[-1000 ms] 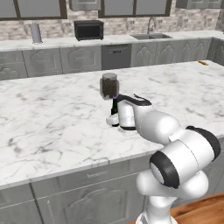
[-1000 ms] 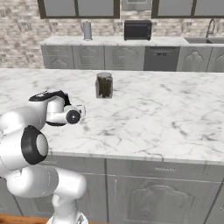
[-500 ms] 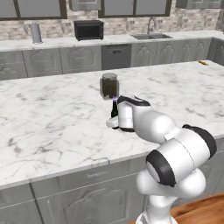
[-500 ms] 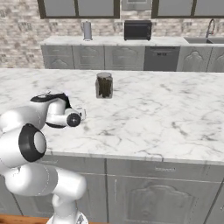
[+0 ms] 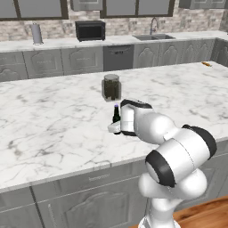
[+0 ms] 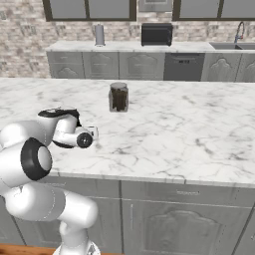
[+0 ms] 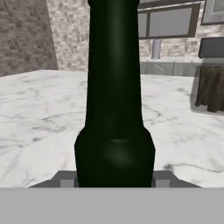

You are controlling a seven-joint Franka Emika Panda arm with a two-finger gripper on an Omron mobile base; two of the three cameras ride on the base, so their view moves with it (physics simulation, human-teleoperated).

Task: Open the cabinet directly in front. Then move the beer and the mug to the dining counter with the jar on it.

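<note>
The beer (image 5: 116, 115), a slim dark bottle with a purple cap, stands upright in my gripper (image 5: 116, 128), which is shut on its lower body just above the dining counter (image 5: 53, 120). The hand view has the beer (image 7: 114, 109) up close, with a finger on each side of its base. The jar (image 5: 111, 87) with dark contents stands on the same marble slab a short way behind the bottle, and it also shows as the jar (image 6: 118, 97) and the jar (image 7: 212, 87). My hand hides the bottle's foot. The mug and the cabinet are out of view.
Across the aisle, a back counter holds a black microwave (image 5: 90, 30), a silver canister (image 5: 35, 33) and a sink (image 5: 153, 36), with a dishwasher (image 5: 118, 57) below. A small orange thing (image 5: 205, 63) lies at the slab's far right corner. Wide bare marble lies left and right of the jar.
My hand has sunk slightly toward the marble with the beer still in it. The jar has stayed put.
</note>
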